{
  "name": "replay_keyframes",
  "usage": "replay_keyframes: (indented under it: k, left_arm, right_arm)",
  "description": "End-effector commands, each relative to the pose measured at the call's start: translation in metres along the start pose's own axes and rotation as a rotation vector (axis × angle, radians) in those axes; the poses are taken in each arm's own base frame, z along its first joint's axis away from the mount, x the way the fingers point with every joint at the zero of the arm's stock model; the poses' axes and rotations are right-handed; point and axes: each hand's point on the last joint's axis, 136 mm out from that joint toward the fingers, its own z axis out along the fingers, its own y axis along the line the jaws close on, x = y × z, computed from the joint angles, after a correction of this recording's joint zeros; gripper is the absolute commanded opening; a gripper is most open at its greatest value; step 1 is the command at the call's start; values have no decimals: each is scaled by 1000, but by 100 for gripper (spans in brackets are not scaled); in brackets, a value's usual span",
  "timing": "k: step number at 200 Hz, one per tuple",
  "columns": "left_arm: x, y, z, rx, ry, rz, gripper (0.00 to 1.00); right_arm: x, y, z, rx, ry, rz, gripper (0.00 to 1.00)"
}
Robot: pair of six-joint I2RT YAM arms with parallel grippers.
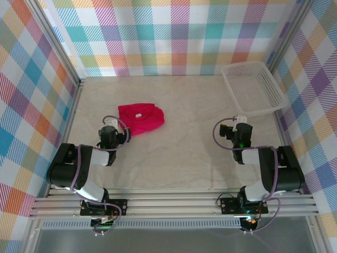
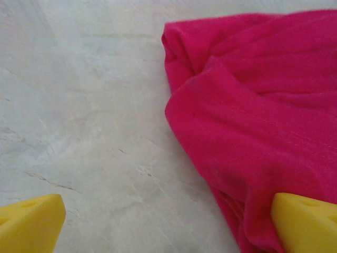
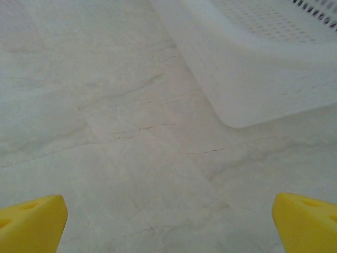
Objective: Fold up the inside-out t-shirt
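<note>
- Pale, marbled table [image 1: 174,153] carries everything.
- White mesh basket [image 1: 254,90] sits at the far right corner.
- Crimson t-shirt [image 1: 141,118] lies crumpled left of centre, with its white tag [image 1: 139,115] on top.
- Left gripper [image 2: 168,224] is at the shirt's near edge, jaws spread wide and holding nothing.
- Right gripper [image 3: 168,224], likewise released and empty, is over bare table near the basket.

Crimson t-shirt [image 1: 140,118], white mesh basket [image 1: 254,87], pastel plaid walls [image 1: 174,37], pale marbled table [image 1: 184,158]
</note>
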Motion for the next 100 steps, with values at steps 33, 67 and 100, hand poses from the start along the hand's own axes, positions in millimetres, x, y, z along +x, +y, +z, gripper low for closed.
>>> replay_keyframes:
  k: [33,67,100]
  left_arm:
    - [-31,-4,4,34,-85,-25,100]
    - [-30,-5,4,41,-78,-24,100]
    - [-30,-5,5,43,-74,-28,100]
  right_arm:
    - [-28,6,5,-54,-100,30,100]
    - [-27,7,5,-59,-93,32,100]
    - [-28,6,5,-59,-92,33,100]
